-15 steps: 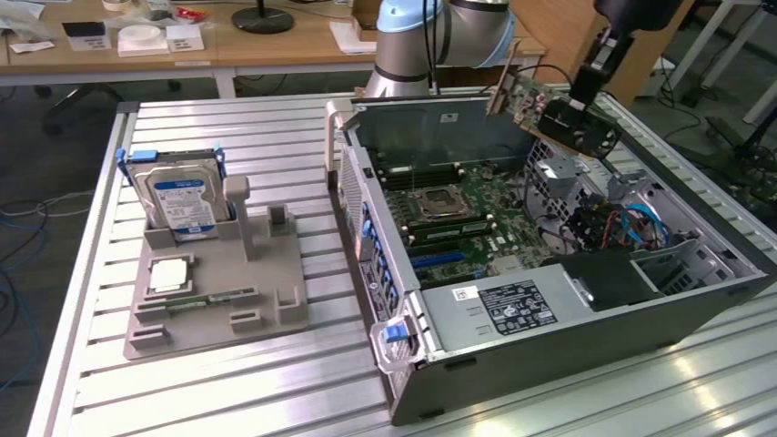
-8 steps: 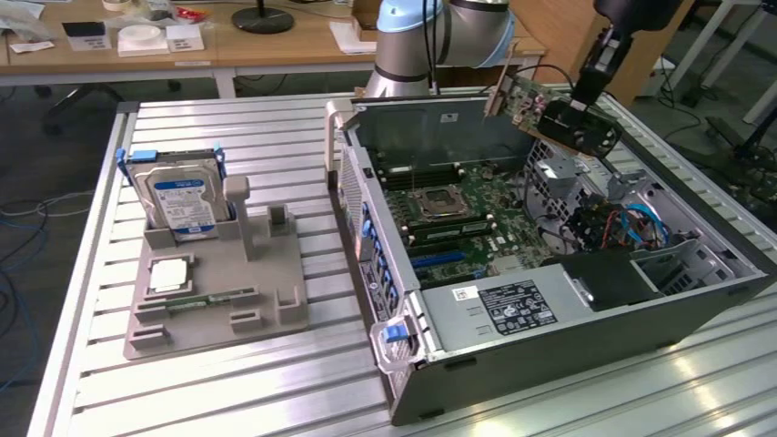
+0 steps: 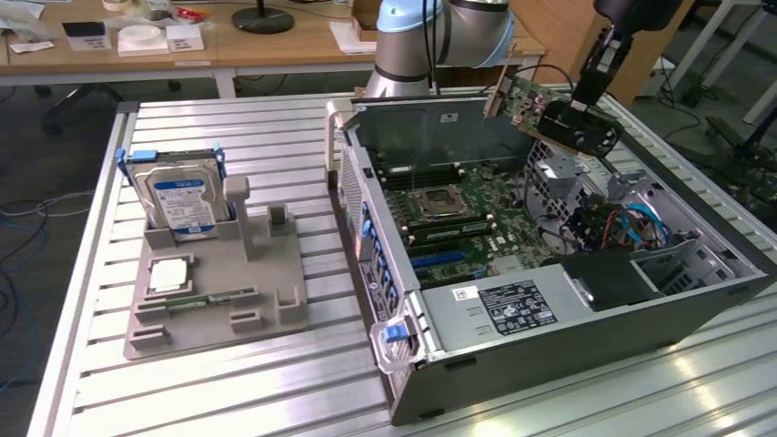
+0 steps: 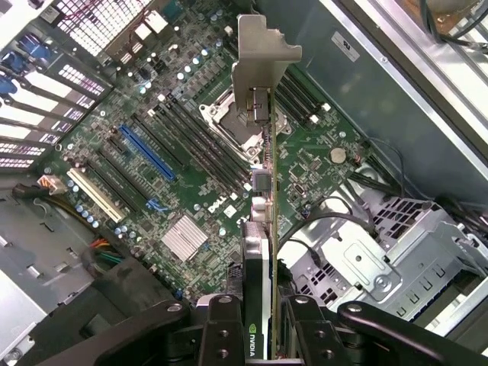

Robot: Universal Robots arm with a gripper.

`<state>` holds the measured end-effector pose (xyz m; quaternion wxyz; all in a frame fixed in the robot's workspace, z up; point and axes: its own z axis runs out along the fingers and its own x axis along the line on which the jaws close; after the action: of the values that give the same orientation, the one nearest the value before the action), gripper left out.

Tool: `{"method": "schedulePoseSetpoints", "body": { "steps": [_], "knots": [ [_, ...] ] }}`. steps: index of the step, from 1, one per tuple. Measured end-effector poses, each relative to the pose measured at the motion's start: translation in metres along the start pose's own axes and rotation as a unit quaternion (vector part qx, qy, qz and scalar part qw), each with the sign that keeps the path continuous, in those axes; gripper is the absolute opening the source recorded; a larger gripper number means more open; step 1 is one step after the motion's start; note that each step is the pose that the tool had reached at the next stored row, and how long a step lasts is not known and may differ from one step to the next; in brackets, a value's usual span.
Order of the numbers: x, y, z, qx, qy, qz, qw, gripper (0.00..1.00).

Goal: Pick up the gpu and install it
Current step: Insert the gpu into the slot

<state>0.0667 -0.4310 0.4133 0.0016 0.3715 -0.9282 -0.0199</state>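
Note:
The gpu (image 3: 534, 98) hangs tilted in the air over the far side of the open computer case (image 3: 401, 237), its green board and black cooler showing. My gripper (image 3: 580, 107) is shut on it from above. In the wrist view the gpu (image 4: 259, 229) appears edge-on between my black fingers (image 4: 221, 335), with its silver end bracket (image 4: 259, 53) pointing away from the camera. My gripper (image 4: 261, 343) clamps the card's cooler end. Below lies the motherboard (image 4: 198, 191) with a blue slot (image 4: 149, 156) and a CPU socket (image 4: 232, 122); the card stands clear of it.
At the exterior view's left, a grey fixture (image 3: 218, 300) carries a silver hard drive (image 3: 182, 202) standing upright and a memory stick (image 3: 200, 299). Inside the case sit a power supply (image 3: 522, 305), a metal drive cage (image 4: 366, 267) and cable bundles (image 3: 620, 228).

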Motion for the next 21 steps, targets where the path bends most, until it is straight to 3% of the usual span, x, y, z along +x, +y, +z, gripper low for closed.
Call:
{"method": "schedulePoseSetpoints", "body": {
  "steps": [12, 21],
  "knots": [
    [0.0000, 0.0000, 0.0000, 0.0000, 0.0000, -0.001, 1.0000, 0.27],
    [0.0000, 0.0000, 0.0001, -0.0004, 0.0011, -0.030, 0.9995, 0.27]
  ]
}}
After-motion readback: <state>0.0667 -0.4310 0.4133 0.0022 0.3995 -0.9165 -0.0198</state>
